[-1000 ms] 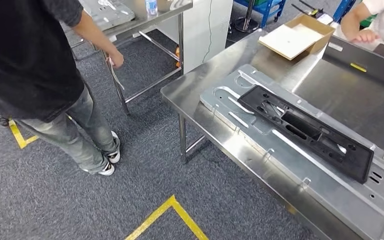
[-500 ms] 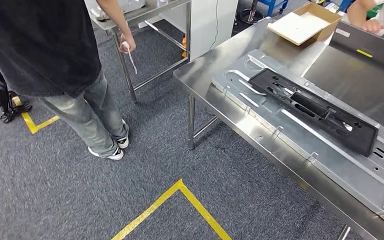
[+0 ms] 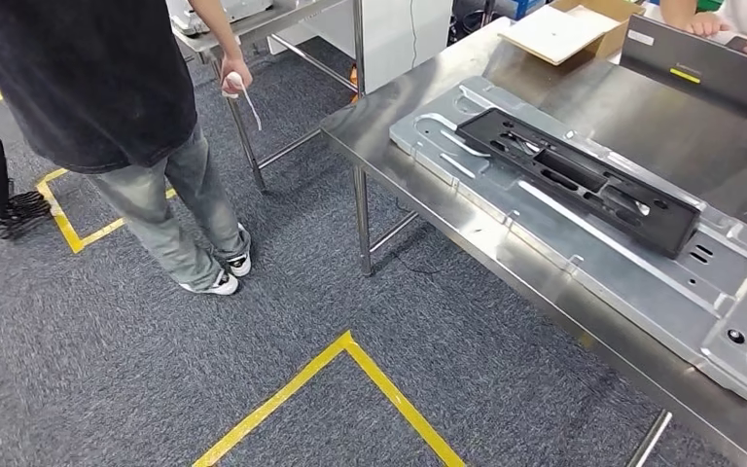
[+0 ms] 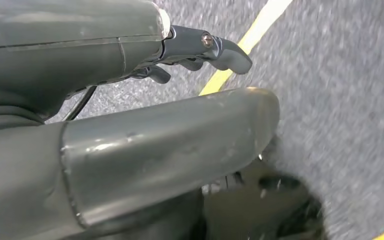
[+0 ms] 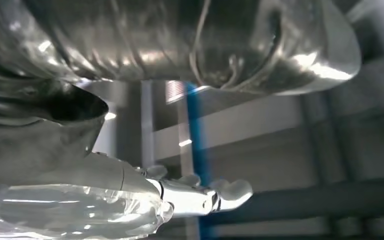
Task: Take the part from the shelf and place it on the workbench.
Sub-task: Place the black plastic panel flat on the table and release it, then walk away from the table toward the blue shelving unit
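A long black plastic part (image 3: 579,180) lies flat on a large silver sheet-metal plate (image 3: 642,282) on the steel workbench (image 3: 389,107), to my right in the head view. My left hand (image 4: 130,140) hangs over grey carpet, its dark fingers (image 4: 215,47) stretched out with nothing between them and the thumb. My right hand (image 5: 130,200) looks pale and washed out against blurred beams. Its fingers (image 5: 230,192) are extended and hold nothing.
A person in a black shirt (image 3: 88,88) stands at the left beside a second steel table (image 3: 253,24), holding a white strip. A cardboard box (image 3: 559,29) and a dark panel (image 3: 700,63) sit at the bench's far end, near another person's arms. Yellow tape (image 3: 350,345) marks the carpet.
The whole head view has shifted, so the camera has moved; the bench now sits higher and further along its length. The person at the left has stayed in the same spot. The black part stays on the plate.
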Tool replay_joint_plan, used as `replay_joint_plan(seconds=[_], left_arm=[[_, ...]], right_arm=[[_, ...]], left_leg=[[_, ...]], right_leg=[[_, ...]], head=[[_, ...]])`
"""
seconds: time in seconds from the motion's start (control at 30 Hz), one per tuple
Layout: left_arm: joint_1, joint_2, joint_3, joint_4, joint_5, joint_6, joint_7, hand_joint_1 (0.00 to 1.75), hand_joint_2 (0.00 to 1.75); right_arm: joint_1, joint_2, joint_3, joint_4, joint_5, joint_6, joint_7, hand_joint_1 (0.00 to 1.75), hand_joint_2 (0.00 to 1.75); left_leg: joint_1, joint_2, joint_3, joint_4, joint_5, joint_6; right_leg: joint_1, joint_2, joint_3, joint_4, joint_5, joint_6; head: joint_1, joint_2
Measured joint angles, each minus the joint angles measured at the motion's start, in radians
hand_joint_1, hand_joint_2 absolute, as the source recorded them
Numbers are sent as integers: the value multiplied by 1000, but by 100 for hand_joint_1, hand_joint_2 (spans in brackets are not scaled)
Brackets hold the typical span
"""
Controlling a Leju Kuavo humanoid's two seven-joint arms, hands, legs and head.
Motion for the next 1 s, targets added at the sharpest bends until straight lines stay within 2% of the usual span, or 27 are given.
replay_joint_plan(seconds=[0.03, 0.07, 0.1, 0.17, 0.2, 0.23, 0.3, 0.33, 0.37, 0.4, 0.43, 0.47, 0.5, 0.53, 0.57, 0.6, 0.63, 0.67, 0.7, 0.73, 0.77, 0.83, 0.87, 0.9, 0.97, 1.0], left_arm=[[0, -3, 2, 0, -1, -1, -2, 0, 0], [-1, -7, 4, 0, -2, -1, -5, 0, 0], [-1, -10, 5, 0, -3, -2, -8, 0, 0], [-2, -13, 9, 0, -6, -3, -13, 0, 0], [-2, -14, 10, 0, -8, -3, -15, 0, 0], [-2, -16, 12, 0, -9, -3, -17, 0, 0], [-1, -16, 15, 1, -11, -2, -20, 0, 0], [-1, -16, 17, 1, -12, -1, -21, 0, 0], [-2, -14, 18, 1, -14, 0, -23, 0, 0], [-3, -13, 20, 1, -16, 1, -24, 0, 0], [-4, -13, 21, 1, -18, 1, -26, 0, 0], [-4, -13, 21, 1, -20, 0, -27, 0, 0], [-3, -14, 22, 1, -22, -1, -27, 0, 0], [-3, -14, 24, 1, -24, -1, -27, 0, 0], [-3, -14, 25, 1, -26, -2, -27, 0, 0], [-3, -15, 27, 1, -28, -2, -27, 0, 0], [-4, -16, 29, 1, -28, -2, -28, 0, 0], [-5, -16, 31, 1, -28, -2, -29, 0, 0], [-6, -17, 33, 1, -28, -1, -30, 0, 0], [-6, -18, 34, 1, -28, 0, -32, 0, 0], [-6, -19, 36, 1, -28, 2, -35, 0, 0], [-5, -19, 40, 1, -29, 8, -44, 0, 0], [-5, -18, 42, 1, -29, 11, -48, 0, 0], [-4, -18, 44, 1, -31, 13, -50, 0, 0], [-1, -18, 47, 1, -33, 16, -51, 0, 0], [-1, -18, 50, 1, -34, 16, -51, 0, 0]], right_arm=[[20, 22, -8, -20, 5, -2, -25, 0, 0], [30, 54, -12, -36, 7, -5, -57, 0, 0], [34, 92, -12, -48, 6, -9, -95, 0, 0], [20, 190, -9, -61, 5, -19, -200, 0, 0], [9, 239, -5, -63, 5, -21, -247, 0, 0], [-4, 285, -1, -64, 6, -21, -287, 0, 0], [-30, 369, 7, -68, 6, -15, -345, 0, 0], [-45, 414, 11, -73, 5, -12, -376, 0, 0], [-57, 466, 15, -80, 3, -11, -406, 0, 0], [-65, 523, 18, -89, 0, -10, -435, 0, 0], [-70, 576, 22, -101, -1, -11, -461, 0, 0], [-72, 630, 25, -112, -1, -13, -483, 0, 0], [-73, 679, 29, -124, -1, -15, -500, 0, 0], [-74, 718, 31, -134, 0, -17, -512, 0, 0], [-75, 754, 32, -143, 1, -19, -522, 0, 0], [-77, 784, 32, -149, 1, -21, -529, 0, 0], [-80, 810, 33, -152, 1, -23, -534, 0, 0], [-83, 833, 33, -154, 1, -24, -540, 0, 0], [-86, 849, 33, -152, 0, -24, -543, 0, 0], [-91, 862, 33, -147, 0, -25, -548, 0, 0], [-97, 873, 33, -134, -1, -24, -549, 0, 0], [-114, 899, 34, -82, -7, -23, -543, 0, 0], [-123, 911, 34, -47, -13, -23, -538, 0, 0], [-132, 922, 34, -8, -20, -23, -536, 0, 0], [-150, 938, 34, 76, -41, -10, -522, 0, 0], [-161, 946, 34, 129, -57, 10, -503, 0, 0]], left_leg=[[1, 0, 17, -1, 21, 4], [0, 0, 50, -36, 53, 11], [0, -1, 101, -101, 74, 19], [-4, -4, 203, -253, 72, 32], [-7, -6, 231, -302, 63, 35], [-10, -7, 240, -326, 62, 37], [-10, -5, 230, -344, 89, 50], [-8, -1, 223, -354, 105, 58], [-5, 3, 214, -363, 122, 65], [-4, 7, 201, -367, 136, 69], [-3, 10, 186, -368, 150, 70], [-3, 13, 169, -365, 162, 69], [-4, 16, 150, -361, 173, 68], [-3, 19, 129, -353, 183, 65], [-1, 21, 106, -341, 192, 62], [1, 23, 83, -328, 199, 58], [2, 23, 62, -314, 206, 52], [3, 24, 48, -303, 210, 47], [2, 24, 41, -296, 214, 41], [2, 24, 39, -295, 220, 34], [3, 24, 39, -297, 226, 27], [8, 20, 35, -295, 229, 13], [10, 14, 27, -279, 211, 8], [12, 8, 11, -238, 174, 5], [14, 0, -31, -111, 87, 0], [15, -1, -47, -53, 61, -2]], right_leg=[[3, 0, -15, 1, 11, 0], [7, 0, -30, 1, 23, 1], [11, -1, -43, 2, 35, 3], [18, -8, -60, 0, 57, 12], [18, -13, -62, -3, 67, 18], [17, -18, -62, -9, 78, 25], [12, -19, -62, -19, 89, 37], [11, -17, -66, -14, 71, 43], [9, -15, -72, 7, 34, 49], [5, -13, -81, 48, -19, 55], [2, -13, -90, 103, -69, 61], [-2, -13, -97, 161, -100, 66], [-4, -13, -97, 207, -106, 70], [-6, -13, -85, 228, -86, 74], [-6, -13, -57, 218, -53, 77], [-7, -13, -13, 177, -27, 78], [-6, -13, 40, 111, -28, 79], [-3, -13, 91, 39, -47, 75], [1, -13, 125, -15, -72, 67], [5, -12, 142, -48, -93, 56], [10, -11, 146, -61, -94, 43], [11, -12, 140, -70, -74, 20], [11, -13, 137, -76, -63, 12], [10, -14, 131, -81, -52, 5], [10, -14, 114, -81, -38, 0], [9, -13, 105, -80, -31, 0]], head=[[0, 0], [0, 0], [0, 0], [0, 0], [1, 0], [0, 0], [-1, 0], [-1, 0], [-1, 0], [1, 0], [2, 0], [3, 0], [4, 0], [4, 0], [5, 0], [4, 0], [5, 0], [5, 0], [4, 0], [4, 0], [3, 0], [2, 0], [1, 0], [1, 0], [1, 0], [1, 0]])
